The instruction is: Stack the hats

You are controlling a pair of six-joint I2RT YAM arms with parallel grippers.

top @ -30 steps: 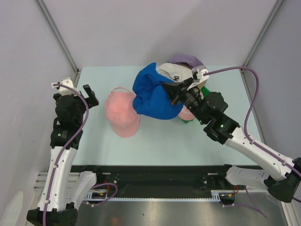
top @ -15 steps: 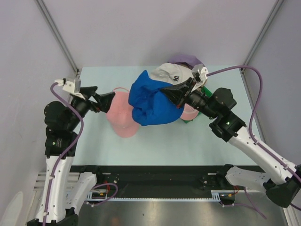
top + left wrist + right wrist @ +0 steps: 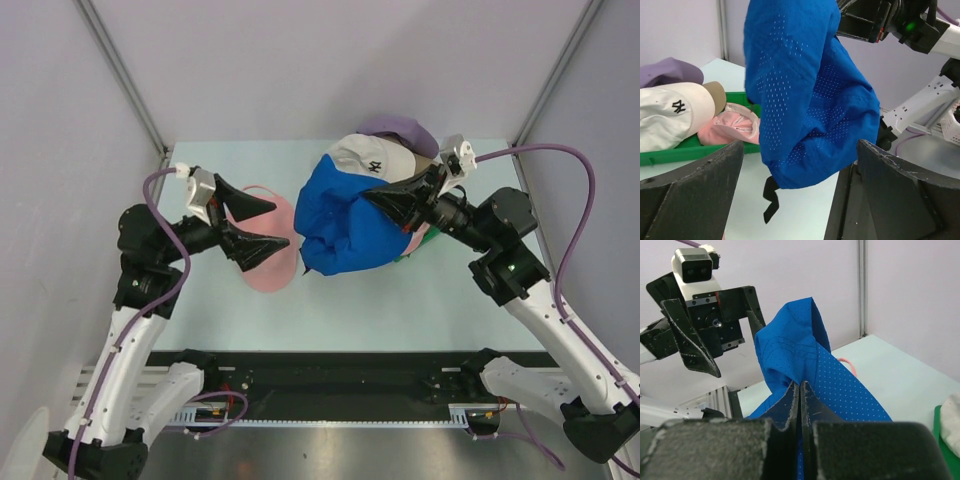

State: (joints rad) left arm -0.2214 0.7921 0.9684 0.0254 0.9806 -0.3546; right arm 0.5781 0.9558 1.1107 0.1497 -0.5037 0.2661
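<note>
Here's the left tool point(image 3: 262, 225) spread wide, pink hat point(image 3: 272, 272) lying under it on the table point(image 3: 400, 300). Just ahead of it the blue hat point(image 3: 350, 225) dangles, pinched tight by the right tool point(image 3: 372, 198). Beside that tool, the white hat point(image 3: 370, 158) rests on the green tray point(image 3: 690, 147).

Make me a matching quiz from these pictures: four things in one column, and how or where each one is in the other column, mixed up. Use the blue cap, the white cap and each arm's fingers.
Things:
1. blue cap
2. white cap
3. left fingers
4. right fingers

States:
A. spread wide, gripping nothing
B. resting on the green tray
C. pinched shut on blue fabric
D. hanging in the air, off the table

Pairs: 1-D, 2-B, 3-A, 4-C
</note>
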